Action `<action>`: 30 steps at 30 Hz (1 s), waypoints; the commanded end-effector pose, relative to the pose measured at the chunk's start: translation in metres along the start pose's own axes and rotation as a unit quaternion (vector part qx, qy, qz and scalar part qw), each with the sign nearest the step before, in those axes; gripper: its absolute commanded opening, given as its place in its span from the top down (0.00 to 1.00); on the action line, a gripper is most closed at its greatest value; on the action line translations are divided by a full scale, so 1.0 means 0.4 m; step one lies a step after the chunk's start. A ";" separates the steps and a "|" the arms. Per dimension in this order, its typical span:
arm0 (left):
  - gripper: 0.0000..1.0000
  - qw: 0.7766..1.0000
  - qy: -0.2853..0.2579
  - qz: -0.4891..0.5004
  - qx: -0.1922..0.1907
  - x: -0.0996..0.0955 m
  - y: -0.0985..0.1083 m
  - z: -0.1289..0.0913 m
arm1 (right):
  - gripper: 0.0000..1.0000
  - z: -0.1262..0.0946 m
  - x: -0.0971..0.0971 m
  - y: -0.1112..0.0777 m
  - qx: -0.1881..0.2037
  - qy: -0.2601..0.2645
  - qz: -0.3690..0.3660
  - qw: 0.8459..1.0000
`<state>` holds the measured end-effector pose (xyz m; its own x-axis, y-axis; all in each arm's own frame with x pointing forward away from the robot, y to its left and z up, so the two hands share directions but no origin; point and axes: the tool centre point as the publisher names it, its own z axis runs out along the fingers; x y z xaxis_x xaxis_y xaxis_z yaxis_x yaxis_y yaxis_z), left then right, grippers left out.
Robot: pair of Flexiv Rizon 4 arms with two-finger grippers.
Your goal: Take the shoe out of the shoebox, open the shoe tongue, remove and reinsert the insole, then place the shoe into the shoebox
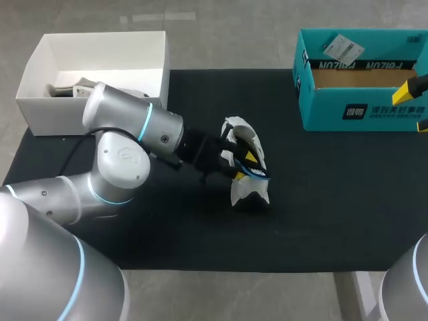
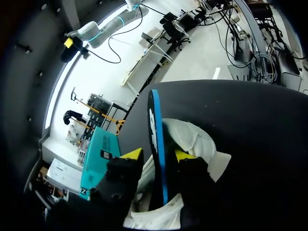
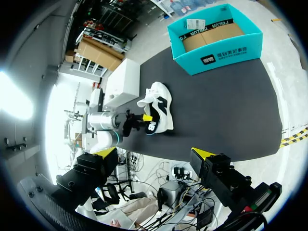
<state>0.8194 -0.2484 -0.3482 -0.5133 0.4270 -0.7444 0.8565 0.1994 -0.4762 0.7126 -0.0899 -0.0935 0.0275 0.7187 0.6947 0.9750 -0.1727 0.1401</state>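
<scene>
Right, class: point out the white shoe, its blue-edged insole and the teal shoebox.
white shoe (image 1: pixel 246 190): head view, white upper at its near end.
insole (image 2: pixel 157 144): left wrist view, on its blue edge.
teal shoebox (image 1: pixel 321 110): head view, bare front wall.

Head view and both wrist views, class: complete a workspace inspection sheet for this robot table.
surface: black mat over the table.
job's things: white sneaker mid-mat; blue-edged insole standing up out of it; teal shoebox far right, no shoe inside.
clutter: white open box far left, with a pale item inside that cannot be identified.
grippers: left gripper shut on the insole; right gripper open, empty, by the shoebox's right end.
cables: black cable beside the left arm.
surroundings: nothing seen.
</scene>
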 end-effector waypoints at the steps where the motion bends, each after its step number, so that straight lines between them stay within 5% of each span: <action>1: 1.00 1.000 0.001 0.002 0.005 -0.001 -0.001 0.004 | 0.00 0.002 0.000 0.006 0.002 -0.001 0.000 1.000; 21: 1.00 0.999 0.013 -0.009 -0.049 0.017 0.083 0.019 | 0.00 0.002 0.000 0.006 0.002 -0.001 0.000 1.000; 22: 0.98 0.999 0.012 -0.011 -0.048 0.018 0.078 0.015 | 0.00 0.002 0.000 0.006 0.002 -0.001 0.000 1.000; 23: 0.69 0.999 0.008 -0.014 -0.041 0.018 0.072 0.010 | 0.00 0.002 0.000 0.006 0.002 -0.001 0.000 1.000; 24: 0.51 0.999 0.006 -0.014 -0.037 0.018 0.066 0.006 | 0.00 0.002 0.000 0.006 0.002 -0.001 0.000 1.000; 30: 0.56 1.000 -0.001 -0.002 -0.022 0.008 0.030 -0.010 | 0.00 0.002 0.000 0.006 0.002 -0.001 0.000 1.000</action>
<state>0.8342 -0.2469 -0.3574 -0.5201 0.4285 -0.7389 0.8540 0.2441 -0.4595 0.7126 -0.0898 -0.0935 0.0275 0.7188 0.6947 0.9750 -0.1726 0.1400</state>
